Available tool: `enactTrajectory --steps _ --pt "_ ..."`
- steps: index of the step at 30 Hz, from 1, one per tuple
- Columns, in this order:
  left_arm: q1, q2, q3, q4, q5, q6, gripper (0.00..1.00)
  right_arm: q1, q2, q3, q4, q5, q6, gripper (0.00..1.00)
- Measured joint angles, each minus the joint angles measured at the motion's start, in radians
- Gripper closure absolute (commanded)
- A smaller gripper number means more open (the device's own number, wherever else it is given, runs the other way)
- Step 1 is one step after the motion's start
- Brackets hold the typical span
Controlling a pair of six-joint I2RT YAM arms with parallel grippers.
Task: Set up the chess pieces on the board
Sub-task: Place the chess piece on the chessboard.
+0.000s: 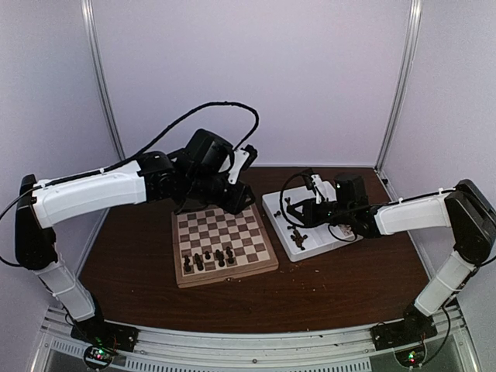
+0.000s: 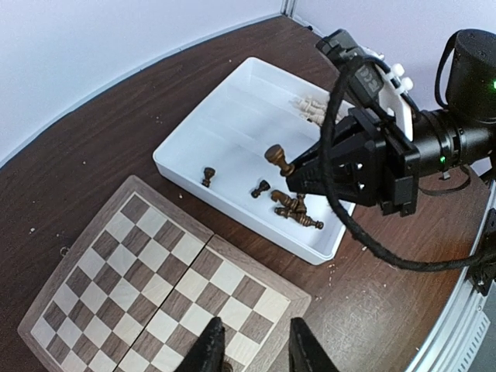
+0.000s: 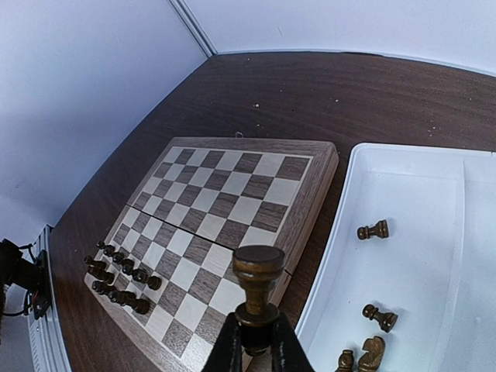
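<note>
The board [image 1: 225, 242] lies left of centre, with several dark chess pieces [image 1: 209, 258] standing in its near rows; they also show in the right wrist view [image 3: 120, 273]. My right gripper [image 3: 256, 341] is shut on the base of a dark chess piece [image 3: 257, 279] and holds it tilted above the tray's left edge, next to the board [image 3: 225, 198]. The left wrist view shows that held piece [image 2: 277, 157]. My left gripper [image 2: 256, 353] is open and empty above the board's [image 2: 155, 287] far right corner.
A white compartmented tray [image 1: 275, 203] stands right of the board. A few dark pieces [image 2: 294, 209] lie loose in it, also seen in the right wrist view [image 3: 373, 230]. Pale cream pieces [image 2: 310, 105] lie in its far compartment. The right arm's black cable [image 2: 341, 209] hangs over the tray.
</note>
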Motion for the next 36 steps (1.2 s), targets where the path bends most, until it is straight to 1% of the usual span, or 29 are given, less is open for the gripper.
enactTrajectory --steps 3,10,19,20,24,27,31,36 --pt "0.0 -0.018 -0.04 0.021 0.0 -0.003 0.7 0.0 0.005 0.002 0.0 0.0 0.001 0.98" --pt "0.0 -0.053 -0.06 0.06 -0.002 0.007 0.69 0.0 0.01 0.002 -0.003 0.0 0.001 0.98" --pt "0.0 -0.178 -0.223 0.144 -0.037 0.04 0.65 0.0 0.034 0.016 -0.014 -0.001 0.004 0.98" --pt "0.0 -0.184 -0.229 0.146 -0.042 0.045 0.62 0.0 0.036 0.018 -0.015 -0.001 0.005 0.98" --pt "0.0 -0.208 -0.251 0.155 -0.067 0.048 0.47 0.0 0.038 0.021 -0.023 0.0 0.005 0.98" --pt "0.005 -0.248 -0.312 0.192 -0.087 0.027 0.41 0.0 0.038 0.021 -0.027 -0.001 0.005 0.98" --pt "0.015 -0.281 -0.378 0.209 -0.094 0.0 0.35 0.0 0.038 0.021 -0.03 -0.001 0.008 0.98" --pt "0.019 -0.278 -0.385 0.215 -0.085 -0.017 0.34 0.0 0.048 0.027 -0.025 -0.024 0.022 0.98"
